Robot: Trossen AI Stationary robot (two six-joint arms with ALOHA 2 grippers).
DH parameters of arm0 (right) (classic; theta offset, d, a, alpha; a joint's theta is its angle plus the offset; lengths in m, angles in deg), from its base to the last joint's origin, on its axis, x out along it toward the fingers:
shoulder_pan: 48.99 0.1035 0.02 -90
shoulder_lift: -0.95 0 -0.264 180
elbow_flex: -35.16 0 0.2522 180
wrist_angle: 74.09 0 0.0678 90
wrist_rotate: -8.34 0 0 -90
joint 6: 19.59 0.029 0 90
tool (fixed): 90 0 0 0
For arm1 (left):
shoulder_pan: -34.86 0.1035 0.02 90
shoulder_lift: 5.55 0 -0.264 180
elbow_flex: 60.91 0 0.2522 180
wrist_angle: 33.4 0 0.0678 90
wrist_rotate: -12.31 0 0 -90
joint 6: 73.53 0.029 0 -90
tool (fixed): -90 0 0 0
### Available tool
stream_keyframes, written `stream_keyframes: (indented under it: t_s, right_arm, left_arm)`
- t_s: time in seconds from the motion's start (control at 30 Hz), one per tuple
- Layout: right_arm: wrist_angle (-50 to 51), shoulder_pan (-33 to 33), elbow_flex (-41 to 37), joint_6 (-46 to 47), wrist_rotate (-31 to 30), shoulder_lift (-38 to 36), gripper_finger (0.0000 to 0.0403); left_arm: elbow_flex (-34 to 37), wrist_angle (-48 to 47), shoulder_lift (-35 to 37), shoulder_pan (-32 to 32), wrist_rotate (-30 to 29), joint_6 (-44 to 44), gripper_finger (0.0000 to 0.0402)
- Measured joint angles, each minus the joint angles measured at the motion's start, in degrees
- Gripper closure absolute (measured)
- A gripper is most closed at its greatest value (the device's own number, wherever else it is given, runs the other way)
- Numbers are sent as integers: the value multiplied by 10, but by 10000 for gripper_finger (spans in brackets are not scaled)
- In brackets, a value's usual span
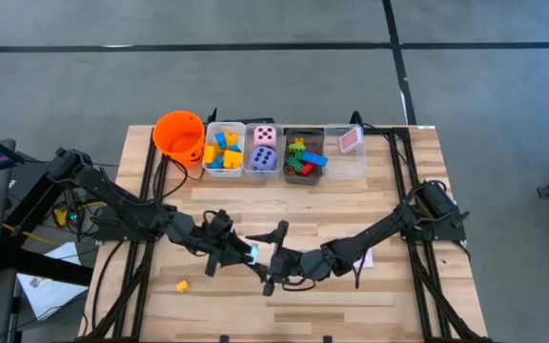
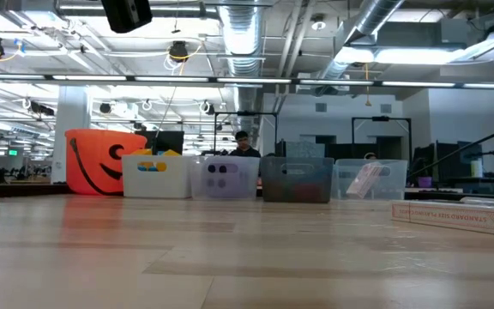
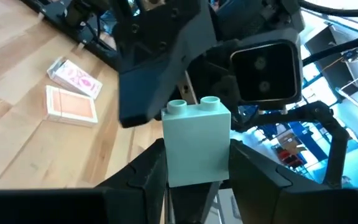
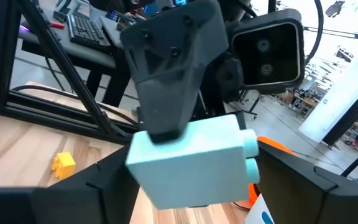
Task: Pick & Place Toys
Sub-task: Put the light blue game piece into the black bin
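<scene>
A pale blue-green building block (image 3: 197,140) hangs above the middle of the table near its front, where the two arms meet (image 1: 253,252). My left gripper (image 3: 197,171) comes from the table's left and is shut on it. My right gripper (image 4: 197,183) comes from the right and is open. Its two fingers stand on either side of the same block (image 4: 191,162), and I see no touch. A small yellow block (image 1: 182,285) lies on the table near the front left. The low view shows only a dark part of my left gripper, at its top edge. My left gripper pinches the block's two opposite side faces (image 3: 174,168) between its two fingers, low on the block, away from the studs (image 3: 194,104). The fingers reach roughly level from the table's left. The block is lifted clear of the table.
Along the far edge stand an orange bucket (image 1: 179,135), a white bin of yellow and blue blocks (image 1: 223,150), a bin with two dice (image 1: 263,150), a grey bin of mixed blocks (image 1: 304,157) and a clear bin with a card (image 1: 348,145). Two card packs (image 3: 73,90) lie under the right arm.
</scene>
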Motion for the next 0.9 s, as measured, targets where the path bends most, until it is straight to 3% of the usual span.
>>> stream_keyframes:
  t_s: [0.73, 0.9]
  right_arm:
    - [0, 2, 0, 0, -1, 1, 122]
    - [1, 2, 0, 0, -1, 1, 141]
  left_arm:
    - [0, -37, 0, -1, 1, -21, 261]
    - [-1, -37, 0, -1, 0, -21, 261]
